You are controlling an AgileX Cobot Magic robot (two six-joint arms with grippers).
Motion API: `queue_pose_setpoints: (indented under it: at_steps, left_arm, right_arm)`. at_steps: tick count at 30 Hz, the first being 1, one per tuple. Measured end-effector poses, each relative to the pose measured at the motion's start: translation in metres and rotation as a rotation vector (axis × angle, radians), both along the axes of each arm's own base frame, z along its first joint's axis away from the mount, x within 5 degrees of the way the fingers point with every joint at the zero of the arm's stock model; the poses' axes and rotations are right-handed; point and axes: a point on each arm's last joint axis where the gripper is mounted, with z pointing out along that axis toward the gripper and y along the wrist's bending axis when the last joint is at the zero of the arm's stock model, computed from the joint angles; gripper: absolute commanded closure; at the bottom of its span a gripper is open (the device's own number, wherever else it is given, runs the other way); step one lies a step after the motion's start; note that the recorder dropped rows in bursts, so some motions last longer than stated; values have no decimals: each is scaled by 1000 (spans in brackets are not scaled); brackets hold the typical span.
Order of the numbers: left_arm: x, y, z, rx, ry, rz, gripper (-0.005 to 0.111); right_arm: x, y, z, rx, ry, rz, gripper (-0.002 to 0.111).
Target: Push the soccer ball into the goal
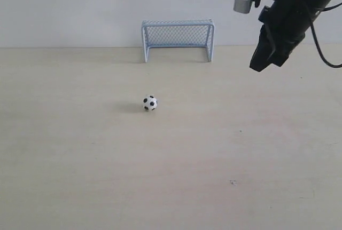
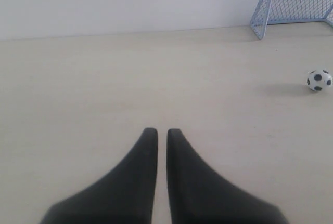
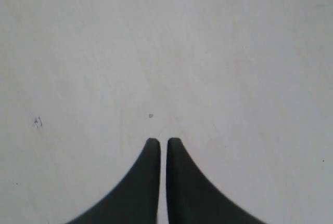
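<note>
The soccer ball (image 1: 150,103), white with black patches, rests on the pale table near the middle of the exterior view. The light-blue-framed goal (image 1: 178,39) stands behind it at the table's far edge, mouth facing the ball. My right gripper (image 1: 260,65) hangs in the air at the upper right, well right of the ball and beside the goal, its fingers shut on nothing. The right wrist view shows that gripper (image 3: 162,141) over bare table. My left gripper (image 2: 162,130) is shut and empty; its wrist view has the ball (image 2: 319,80) and the goal (image 2: 294,3) far off to one side.
A pale wooden table (image 1: 80,150) runs up to a plain white wall. A small dark speck (image 1: 232,182) marks the table at the front right. The left arm is outside the exterior view.
</note>
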Motion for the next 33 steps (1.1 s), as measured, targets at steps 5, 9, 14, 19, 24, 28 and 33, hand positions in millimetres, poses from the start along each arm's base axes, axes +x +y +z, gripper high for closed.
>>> queue_pose_setpoints:
  at_steps: [5, 9, 14, 19, 24, 28, 33]
  left_arm:
    - [0, 0, 0, 0, 0, 0, 100]
    - [0, 0, 0, 0, 0, 0, 100]
    - [0, 0, 0, 0, 0, 0, 100]
    - [0, 0, 0, 0, 0, 0, 100]
    - [0, 0, 0, 0, 0, 0, 100]
    - [0, 0, 0, 0, 0, 0, 100]
    - [0, 0, 0, 0, 0, 0, 100]
  right_arm:
    - [-11, -16, 8, 41, -1, -52, 108]
    - [-27, -31, 6, 46, -25, -96, 108]
    - [-52, -38, 3, 47, -75, -131, 108]
    - [-82, -49, 2, 62, -136, -203, 108]
    - [-101, -73, 10, 80, -184, -295, 108]
    - [-113, -79, 13, 91, -202, -327, 108]
    - [-131, -79, 8, 110, -248, -361, 108]
